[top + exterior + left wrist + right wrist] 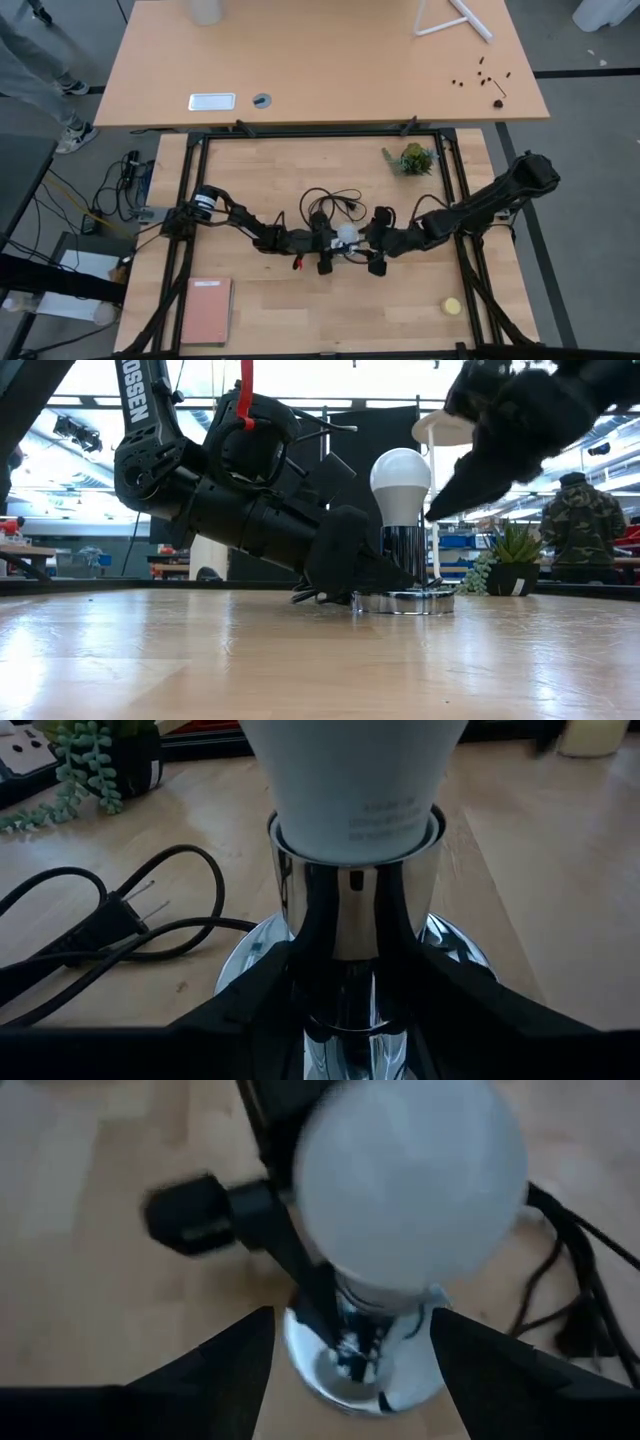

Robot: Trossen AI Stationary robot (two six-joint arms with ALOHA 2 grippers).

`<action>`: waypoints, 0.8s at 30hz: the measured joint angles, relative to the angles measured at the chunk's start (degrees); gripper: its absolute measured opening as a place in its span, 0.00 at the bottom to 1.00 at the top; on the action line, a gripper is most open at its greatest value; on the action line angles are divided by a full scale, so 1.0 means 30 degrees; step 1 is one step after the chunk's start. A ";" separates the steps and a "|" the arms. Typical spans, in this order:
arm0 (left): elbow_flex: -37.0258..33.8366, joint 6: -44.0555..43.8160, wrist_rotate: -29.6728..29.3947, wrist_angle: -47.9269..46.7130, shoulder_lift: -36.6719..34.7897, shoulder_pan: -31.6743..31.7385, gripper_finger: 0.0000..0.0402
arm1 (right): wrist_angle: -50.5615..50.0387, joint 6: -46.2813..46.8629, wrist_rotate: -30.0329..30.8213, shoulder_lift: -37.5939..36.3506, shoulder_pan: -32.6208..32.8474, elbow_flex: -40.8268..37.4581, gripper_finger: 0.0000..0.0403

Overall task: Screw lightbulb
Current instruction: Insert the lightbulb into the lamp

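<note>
We counted one bulb (400, 477) in one socket (404, 565); left gripper (340, 1020) pinched the socket, right gripper (350, 1350) stood spread above it.

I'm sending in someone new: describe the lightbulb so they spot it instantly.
Look at the middle of the wooden table, between the two dark arms. A shiny chrome socket stands there; the lightbulb sits upright in it, white and pear-shaped, unlike the small yellow ball lying nearer the table's edge.

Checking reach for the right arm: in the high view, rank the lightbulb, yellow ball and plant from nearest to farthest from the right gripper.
From the right gripper:
1. Lightbulb, right beside it, at the table's middle.
2. Plant and yellow ball, both clearly farther: the plant toward the far edge, the ball near the front right corner. These two are too close to call.
</note>
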 joint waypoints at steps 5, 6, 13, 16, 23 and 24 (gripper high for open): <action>-0.0015 -0.0813 0.0044 -0.0005 0.0000 -0.0007 0.49 | 0.1264 -0.1750 -0.0901 0.0000 -0.0544 -0.0254 0.69; -0.0015 -0.0844 0.0048 -0.0012 0.0000 -0.0007 0.49 | 0.1531 -0.2107 -0.1043 0.0000 -0.0567 -0.0254 0.69; -0.0009 -0.1354 -0.0101 -0.0173 0.0000 0.0008 0.49 | 0.1298 -0.2109 -0.3355 0.0000 -0.0416 -0.0269 0.67; 0.0007 -0.1423 -0.0392 -0.0316 -0.0007 0.0029 0.49 | 0.1774 -0.1623 -0.4114 0.0000 0.0285 -0.0269 0.65; 0.0007 -0.0989 -0.0446 -0.0358 -0.0007 0.0022 0.49 | 0.0107 -0.1005 -0.2232 -0.0056 0.0820 -0.0239 0.62; 0.0007 -0.0972 -0.0310 -0.0362 -0.0007 0.0001 0.49 | -0.0388 -0.0970 -0.2100 -0.0066 0.0576 -0.0232 0.62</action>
